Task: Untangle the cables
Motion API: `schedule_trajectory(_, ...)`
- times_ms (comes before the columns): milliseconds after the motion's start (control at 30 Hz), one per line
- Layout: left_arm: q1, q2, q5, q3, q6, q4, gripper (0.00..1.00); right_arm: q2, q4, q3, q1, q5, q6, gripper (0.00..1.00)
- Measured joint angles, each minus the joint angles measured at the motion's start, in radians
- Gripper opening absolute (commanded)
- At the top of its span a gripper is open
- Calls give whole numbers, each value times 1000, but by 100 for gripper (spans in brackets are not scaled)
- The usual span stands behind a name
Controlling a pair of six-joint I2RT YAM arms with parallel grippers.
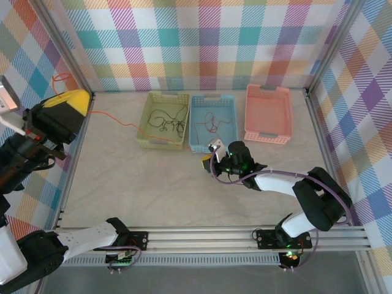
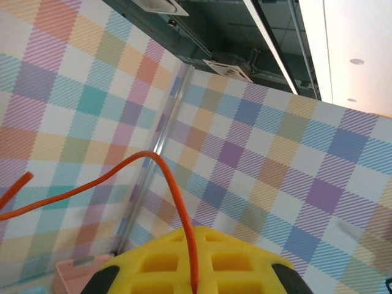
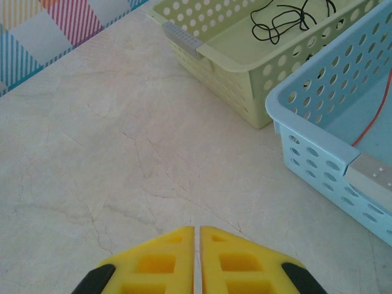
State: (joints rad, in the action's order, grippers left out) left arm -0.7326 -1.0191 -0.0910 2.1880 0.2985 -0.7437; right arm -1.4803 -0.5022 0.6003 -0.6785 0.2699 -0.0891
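Clamping orange cable (image 2: 181, 208): left fingers (image 2: 156, 264); overhead traces it to green basket (image 1: 146, 119); right fingers (image 3: 160, 260) together

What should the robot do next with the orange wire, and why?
Probably pull it leftward a little: the left gripper pinches the orange cable, which runs to the green basket holding the black cable.

From where I stand nothing can be read: no word, number or brand mark shows on the green basket (image 1: 160, 143) at the left, the blue basket (image 1: 202, 147), the pink basket (image 1: 267, 113) at the right, or the grey plates (image 3: 182, 38) on their rims.
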Motion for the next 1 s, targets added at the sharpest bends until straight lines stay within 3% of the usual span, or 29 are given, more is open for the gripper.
schedule_trajectory(267, 0, 37, 49, -83, -38, -17, 0, 0, 11, 2, 0, -37, -3, 11)
schedule_trajectory(500, 0, 126, 72, -405, -29, -27, 0, 4, 11, 0, 0, -53, -4, 11)
schedule_trajectory(600, 0, 126, 113, -467, -29, -73, 0, 18, 11, -2, 0, -69, -5, 11)
schedule_trajectory(767, -1, 114, 248, -431, -69, -150, 0, 31, 36, -2, 3, -184, -28, 9)
schedule_trajectory(1000, -1, 133, 381, -232, -127, -203, 0, 18, 166, 12, 88, -343, -141, 9)
